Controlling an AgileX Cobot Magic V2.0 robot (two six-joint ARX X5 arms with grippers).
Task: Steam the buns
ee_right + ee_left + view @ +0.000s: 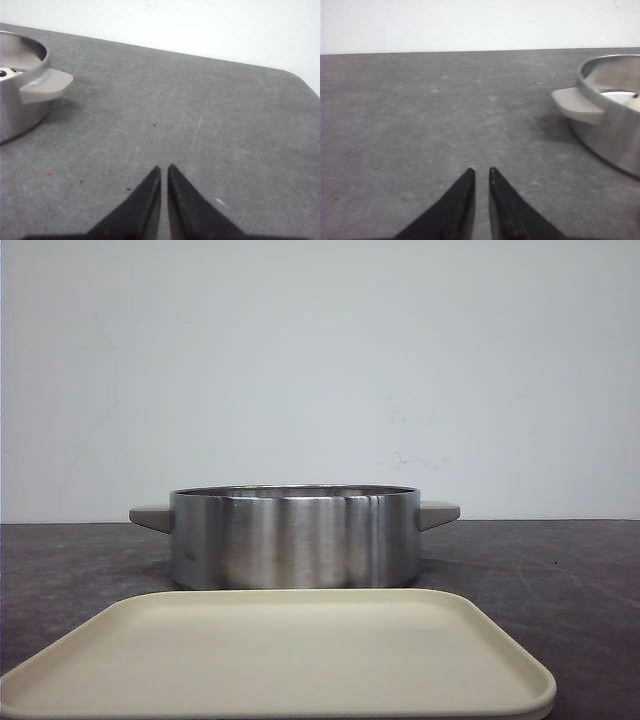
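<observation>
Both pairs of fingers are sitting nearly closed and holding nothing: on our left gripper (pixel 481 172) the black tips are leaving only a thin slit between them, and our right gripper (pixel 164 169) is showing the same narrow gap. Each is hovering low over bare tabletop, beside the steel pot (pixel 293 537) and apart from it.

We are finding the buns hard to confirm. Something white is showing inside the pot (pixel 625 98) in the left wrist view, and a white patch with a dark spot (pixel 4 73) is peeking over the rim in the right wrist view, so we are judging that buns are lying in there, though we cannot count them. The cream tray (pixel 280 650) in front of the pot is carrying none.

From here we are worrying about the pot's grey side handles (pixel 577 105): a gripper swinging inward could clip one and shove the pot. Reaching in blind could also dent a soft bun.

We are working on a dark grey speckled table (pixel 200 125), with a plain white wall (pixel 320 360) behind.
</observation>
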